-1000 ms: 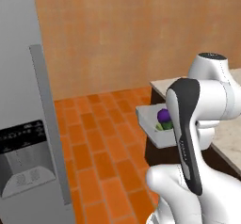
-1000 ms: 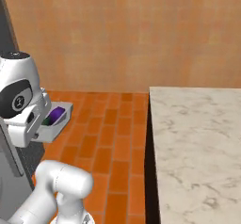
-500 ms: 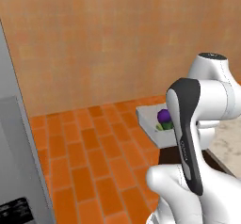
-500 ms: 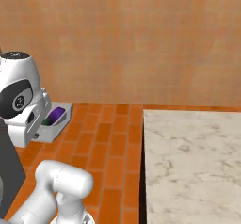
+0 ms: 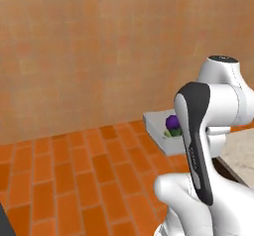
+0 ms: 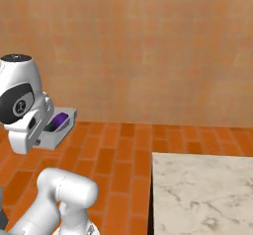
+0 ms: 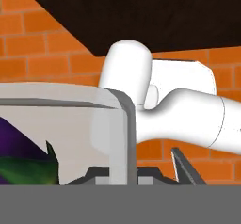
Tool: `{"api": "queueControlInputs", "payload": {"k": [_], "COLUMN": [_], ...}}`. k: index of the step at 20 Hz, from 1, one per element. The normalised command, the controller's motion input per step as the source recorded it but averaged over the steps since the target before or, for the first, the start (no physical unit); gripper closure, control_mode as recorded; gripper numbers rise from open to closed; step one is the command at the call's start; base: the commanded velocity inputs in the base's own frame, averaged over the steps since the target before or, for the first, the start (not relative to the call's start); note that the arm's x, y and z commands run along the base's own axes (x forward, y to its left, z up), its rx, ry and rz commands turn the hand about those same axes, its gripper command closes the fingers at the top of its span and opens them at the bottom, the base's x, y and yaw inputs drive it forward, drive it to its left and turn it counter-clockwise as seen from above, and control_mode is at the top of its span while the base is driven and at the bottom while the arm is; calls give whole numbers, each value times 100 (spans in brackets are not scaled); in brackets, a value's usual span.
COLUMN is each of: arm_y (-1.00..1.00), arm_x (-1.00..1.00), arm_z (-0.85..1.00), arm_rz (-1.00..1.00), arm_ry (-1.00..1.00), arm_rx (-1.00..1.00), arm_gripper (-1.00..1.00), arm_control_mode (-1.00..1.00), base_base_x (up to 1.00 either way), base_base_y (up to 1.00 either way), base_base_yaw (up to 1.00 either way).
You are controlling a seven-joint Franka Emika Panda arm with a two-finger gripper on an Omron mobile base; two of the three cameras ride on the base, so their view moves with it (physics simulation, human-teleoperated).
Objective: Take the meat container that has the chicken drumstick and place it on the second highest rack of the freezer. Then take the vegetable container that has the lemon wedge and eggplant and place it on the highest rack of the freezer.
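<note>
The white arm carries a shallow pale grey rectangular container (image 5: pixel 159 130) in the air above the orange brick floor (image 5: pixel 79 175), in front of a plain tan wall (image 5: pixel 99 46). In the left base view the container juts out to the left from behind the arm's dark-fronted link, and inside it lies the small glossy deep-purple eggplant (image 5: pixel 172 122) with its green stem end showing below it. A bit of green sits at the eggplant's base (whether that includes the lemon wedge I cannot tell).

In the right base view the same tray (image 6: pixel 59 130) sticks out to the right of the white wrist, level, with the purple eggplant (image 6: pixel 60 120) resting inside against the near wall.

The hand view looks along the gripper (image 7: pixel 141 171): its two dark fingers are pinched together on the container's translucent grey rim (image 7: pixel 123 138), one tip on either side of the wall. The eggplant's purple skin and green stem (image 7: pixel 23 159) fill the lower left, inside the tray.

A white marbled countertop with a dark edge (image 6: pixel 202 194) lies at lower right of the right base view, well apart from the carried container.
</note>
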Motion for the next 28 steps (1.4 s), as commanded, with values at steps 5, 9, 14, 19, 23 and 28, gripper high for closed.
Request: {"api": "queueControlInputs", "payload": {"k": [5,9,14,19,23,28], "arm_y": [0,0,0,0,0,0], "arm_x": [0,0,0,0,0,0], "arm_z": [0,0,0,0,0,0], "arm_rz": [0,0,0,0,0,0], "arm_ry": [0,0,0,0,0,0], "arm_rx": [0,0,0,0,0,0], "arm_gripper": [100,100,100,100,100,100], "arm_control_mode": [100,100,100,100,100,100], "base_base_x": [18,0,0,0,7,26], "base_base_y": [-4,-1,-15,-22,-59,-72], "base_base_yaw": [56,87,91,89,76,66]}}
